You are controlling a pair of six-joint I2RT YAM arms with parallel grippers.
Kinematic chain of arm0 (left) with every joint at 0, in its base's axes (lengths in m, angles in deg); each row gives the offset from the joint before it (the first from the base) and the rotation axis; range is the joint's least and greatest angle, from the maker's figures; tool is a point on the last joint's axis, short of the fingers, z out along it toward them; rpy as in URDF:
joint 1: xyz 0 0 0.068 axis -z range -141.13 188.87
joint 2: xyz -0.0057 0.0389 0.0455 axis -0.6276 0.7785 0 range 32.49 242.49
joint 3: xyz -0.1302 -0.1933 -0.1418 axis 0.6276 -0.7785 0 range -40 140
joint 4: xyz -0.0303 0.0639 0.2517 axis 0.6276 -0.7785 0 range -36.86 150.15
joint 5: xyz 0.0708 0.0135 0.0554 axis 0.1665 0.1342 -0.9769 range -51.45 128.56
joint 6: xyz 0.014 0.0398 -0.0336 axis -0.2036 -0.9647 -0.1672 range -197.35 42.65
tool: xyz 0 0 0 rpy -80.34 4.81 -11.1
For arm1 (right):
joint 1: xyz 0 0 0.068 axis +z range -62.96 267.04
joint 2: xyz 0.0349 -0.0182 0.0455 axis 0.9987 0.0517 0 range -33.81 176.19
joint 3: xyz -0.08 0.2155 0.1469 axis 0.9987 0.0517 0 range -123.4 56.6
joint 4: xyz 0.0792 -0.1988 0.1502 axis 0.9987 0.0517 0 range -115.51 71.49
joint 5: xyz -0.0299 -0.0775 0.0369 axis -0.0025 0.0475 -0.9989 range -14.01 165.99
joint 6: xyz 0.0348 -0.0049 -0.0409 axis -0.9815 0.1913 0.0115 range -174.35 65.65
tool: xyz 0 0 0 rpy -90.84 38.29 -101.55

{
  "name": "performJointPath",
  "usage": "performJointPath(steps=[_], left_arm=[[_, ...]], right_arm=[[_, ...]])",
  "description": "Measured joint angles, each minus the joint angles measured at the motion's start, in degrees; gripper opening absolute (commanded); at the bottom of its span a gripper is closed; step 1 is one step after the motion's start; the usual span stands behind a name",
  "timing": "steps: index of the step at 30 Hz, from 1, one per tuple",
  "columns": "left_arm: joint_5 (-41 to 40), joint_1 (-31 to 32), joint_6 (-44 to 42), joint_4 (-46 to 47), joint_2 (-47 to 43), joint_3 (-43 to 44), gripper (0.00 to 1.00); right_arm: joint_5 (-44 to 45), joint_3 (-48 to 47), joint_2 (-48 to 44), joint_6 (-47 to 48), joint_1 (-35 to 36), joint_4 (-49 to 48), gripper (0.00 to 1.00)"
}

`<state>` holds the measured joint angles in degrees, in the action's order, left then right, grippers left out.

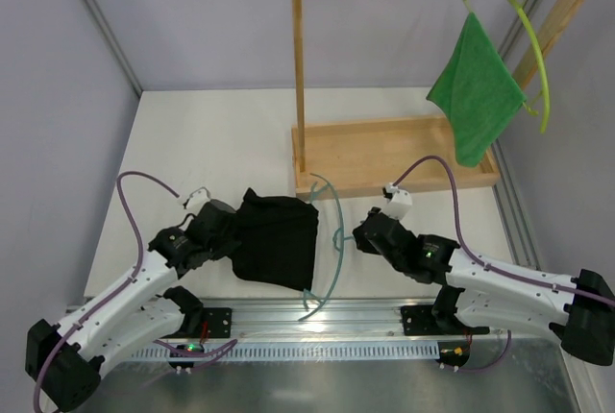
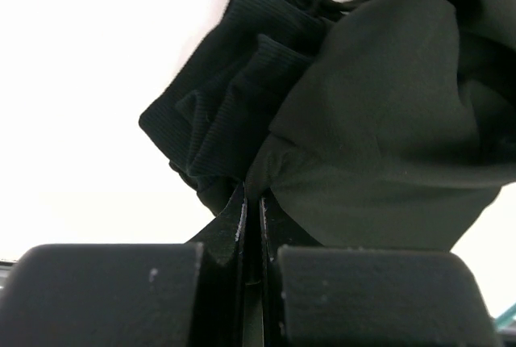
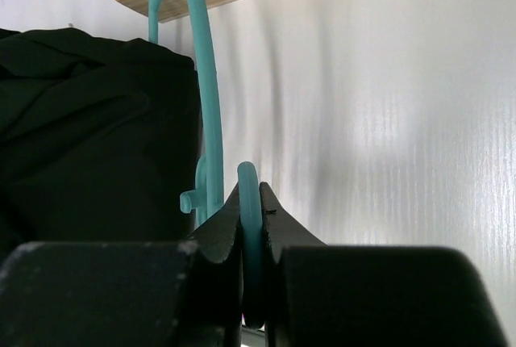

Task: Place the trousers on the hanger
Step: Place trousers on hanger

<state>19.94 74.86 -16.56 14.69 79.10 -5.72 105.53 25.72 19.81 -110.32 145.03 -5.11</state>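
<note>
Pinching trousers (image 2: pixel 387 121) in left pincer (image 2: pixel 251 202), teal hanger (image 3: pixel 205 81) hook in right pincer (image 3: pixel 250 202), I'd hold hanger steady, feeding fabric over its bar.

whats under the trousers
The table shows around the trousers. The hanger meets their right edge; whether any of it lies underneath is hidden.

White links (image 1: pixel 125 300) with black joints end in the black left gripper (image 2: pixel 251 206) and right gripper (image 1: pixel 359 237). Purple cables (image 1: pixel 429 157) arc at twelve o'clock of each wrist.
</note>
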Motion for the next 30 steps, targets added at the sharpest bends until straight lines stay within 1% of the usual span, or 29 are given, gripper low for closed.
performJointPath(steps=[3, 4, 5, 6, 7, 8, 11, 13, 16, 18, 21, 25, 28, 30], left_arm=[[0.0, -0.8, 0.4, 0.8, -0.1, -0.8, 0.02], [0.2, -0.9, 0.5, 1.1, -0.2, -1.0, 0.07], [0.5, -0.9, 0.4, 1.3, -0.5, -1.1, 0.13], [0.9, -0.9, 0.1, 1.6, -1.0, -1.1, 0.30], [1.0, -1.0, -0.6, 1.6, -1.7, -1.0, 0.37], [1.0, -1.2, -1.2, 1.4, -2.4, -0.7, 0.48], [1.0, -2.0, -5.4, 0.5, -2.8, 2.7, 0.56], [1.4, -2.1, -8.9, 0.2, -1.0, 6.6, 0.59], [3.0, -2.2, -14.6, 0.7, 3.9, 13.1, 0.60], [5.4, -2.2, -18.4, 2.2, 6.9, 14.9, 0.61], [10.8, -2.2, -23.3, 4.7, 8.5, 13.9, 0.64], [17.4, -2.2, -28.5, 7.3, 5.9, 12.2, 0.67], [21.2, -2.2, -31.6, 9.6, 3.8, 12.2, 0.66], [23.6, -2.2, -33.8, 10.4, 4.3, 12.5, 0.64]], right_arm=[[-0.1, 0.0, -1.8, 0.1, 0.0, 0.3, 0.04], [-0.4, -0.1, -2.5, 0.5, 0.0, 0.4, 0.04], [-1.0, -0.1, -3.2, 1.1, 0.0, 0.4, 0.04], [-1.7, -0.1, -4.0, 2.3, 0.0, 0.2, 0.04], [-2.2, -0.1, -4.6, 3.2, 0.0, 0.0, 0.04], [-2.6, -0.1, -5.1, 4.2, 0.0, 0.0, 0.03], [-3.3, -0.1, -5.7, 7.3, -0.3, 0.4, 0.04], [-3.9, -0.1, -6.1, 8.7, -0.5, 0.4, 0.04], [-4.6, -0.1, -7.5, 10.2, -0.5, 0.8, 0.04], [-4.9, -0.1, -8.7, 11.1, -0.5, 1.5, 0.04], [-5.4, -0.5, -9.2, 12.1, -0.5, 2.2, 0.04], [-5.9, -0.8, -9.1, 12.8, -0.5, 2.2, 0.04], [-6.3, -0.9, -8.9, 13.2, -0.7, 1.9, 0.04], [-6.4, -0.9, -8.9, 13.5, -0.7, 1.8, 0.04]])
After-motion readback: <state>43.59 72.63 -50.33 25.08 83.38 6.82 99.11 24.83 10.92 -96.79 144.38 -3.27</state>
